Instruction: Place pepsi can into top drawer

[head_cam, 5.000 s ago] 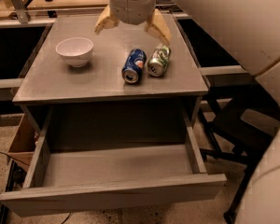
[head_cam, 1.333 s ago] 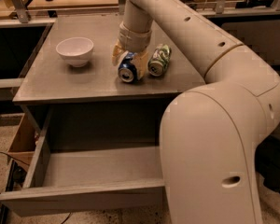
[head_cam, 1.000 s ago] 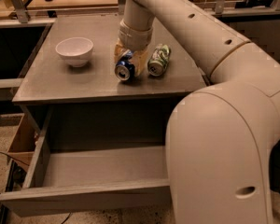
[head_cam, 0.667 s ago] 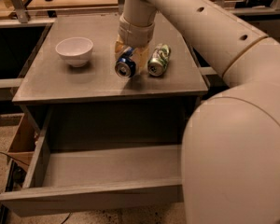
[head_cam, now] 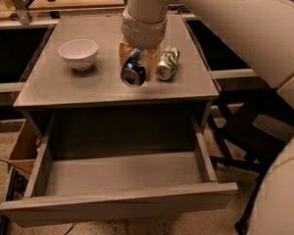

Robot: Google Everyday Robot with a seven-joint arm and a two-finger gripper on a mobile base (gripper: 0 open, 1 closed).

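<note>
The blue pepsi can (head_cam: 134, 72) is held on its side, silver end toward the camera, over the front part of the grey cabinet top (head_cam: 54, 87). My gripper (head_cam: 135, 60) is shut on it from above, with a tan finger on each side. The can seems lifted slightly off the surface. The top drawer (head_cam: 118, 177) is pulled open below the cabinet top and its box is empty. A green-and-silver can (head_cam: 167, 62) lies on its side just right of the held can.
A white bowl (head_cam: 78, 53) stands on the left of the cabinet top. My large white arm (head_cam: 264, 38) fills the upper right and right edge. A cardboard box (head_cam: 23, 146) sits on the floor at the left. A dark chair base (head_cam: 245, 136) is at the right.
The gripper came down on the pepsi can and closed on it. The green can and the bowl have not moved.
</note>
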